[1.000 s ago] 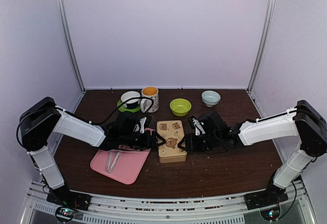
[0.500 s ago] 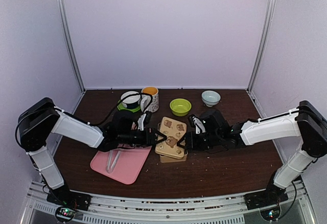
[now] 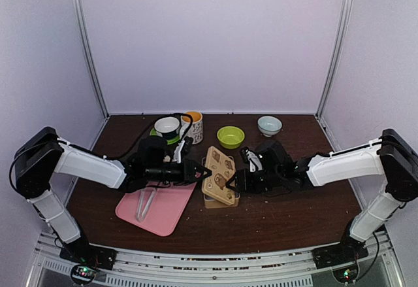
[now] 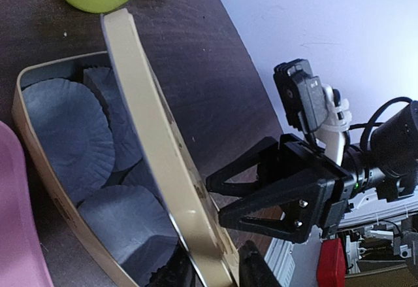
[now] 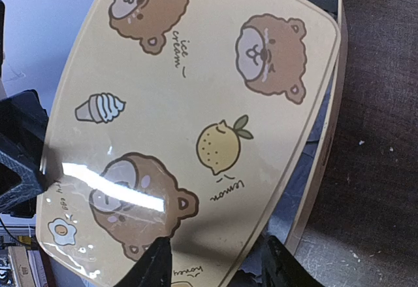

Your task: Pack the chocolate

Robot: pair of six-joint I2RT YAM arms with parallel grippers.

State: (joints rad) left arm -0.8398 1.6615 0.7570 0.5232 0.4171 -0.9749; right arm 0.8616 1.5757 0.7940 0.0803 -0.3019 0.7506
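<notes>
The bear-printed tin's base (image 3: 219, 202) stands mid-table. Its lid (image 3: 219, 174) is tilted steeply, left edge raised, printed face toward the right arm. My left gripper (image 3: 201, 171) is shut on the lid's raised edge; in the left wrist view (image 4: 214, 270) the gold lid rim (image 4: 150, 143) runs between its fingers. The open base (image 4: 26, 136) holds several dark blue paper cups (image 4: 62, 130). My right gripper (image 3: 230, 181) is open at the tin's right side, its fingers spread by the lid (image 5: 189, 104) in the right wrist view (image 5: 217, 267). No chocolate shows.
A pink board (image 3: 157, 210) with long tongs (image 3: 145, 203) lies left of the tin. Behind stand a cup on a green saucer (image 3: 166, 127), a printed mug (image 3: 192, 126), a green bowl (image 3: 230, 136) and a pale bowl (image 3: 269, 125).
The lid lay flat on the tin; my left gripper has lifted its left edge, tilting it steeply. The right gripper has stayed at the tin's right side.
</notes>
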